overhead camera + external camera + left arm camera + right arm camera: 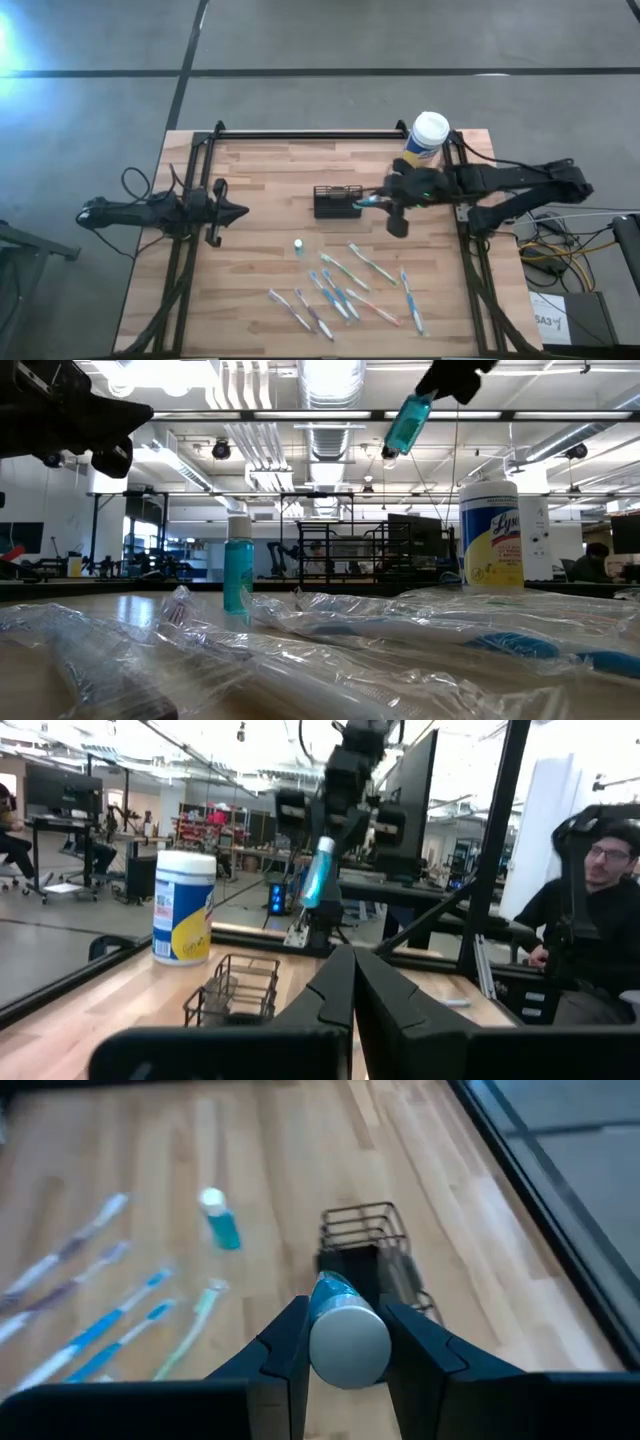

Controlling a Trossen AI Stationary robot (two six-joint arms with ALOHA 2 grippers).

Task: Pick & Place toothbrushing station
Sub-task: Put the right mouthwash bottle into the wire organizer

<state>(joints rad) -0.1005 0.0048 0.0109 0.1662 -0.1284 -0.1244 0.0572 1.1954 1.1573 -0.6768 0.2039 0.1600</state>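
While the high view is looking straight down, the small black wire-mesh caddy [337, 201] is sitting upright near the middle of the light wood-plank table [260, 260]. The right gripper [372, 200] is hovering just beside the caddy's right end, holding a small teal-blue travel tube with a white cap [368, 200]. A yellow wipes canister w/ white lid [427, 137] is standing at the table's back right. A second small teal bottle [298, 245] is standing in front of the caddy, and several blue, green and grey toothbrushes in clear wrappers [345, 285] are lying scattered toward the front edge. The left gripper [240, 211] is waiting over the table's left side, fingers pressed together, well apart from the caddy.

Low view: wrapped toothbrushes [380, 650] are filling the foreground, the standing teal bottle [238, 572] is behind them, the canister [490, 532] is to the right, and the held tube [406, 422] is hanging tilted up high in dark fingers.

Left wrist view: the left arm's fingers [330, 1000] are lying closed w/ nothing between. Beyond them the caddy [235, 988] is sitting on the wood, the canister [184, 907] beside it, the right gripper [322, 860] is holding the tube [317, 872] above. A person [590, 920] is sitting past the table.

Right wrist view: the fingers are clamping the tube [342, 1330] narrowly, white cap toward the camera, w/ the caddy [375, 1260] right below and ahead. The little bottle [219, 1219] and toothbrushes [110, 1330] are lying off to one side.
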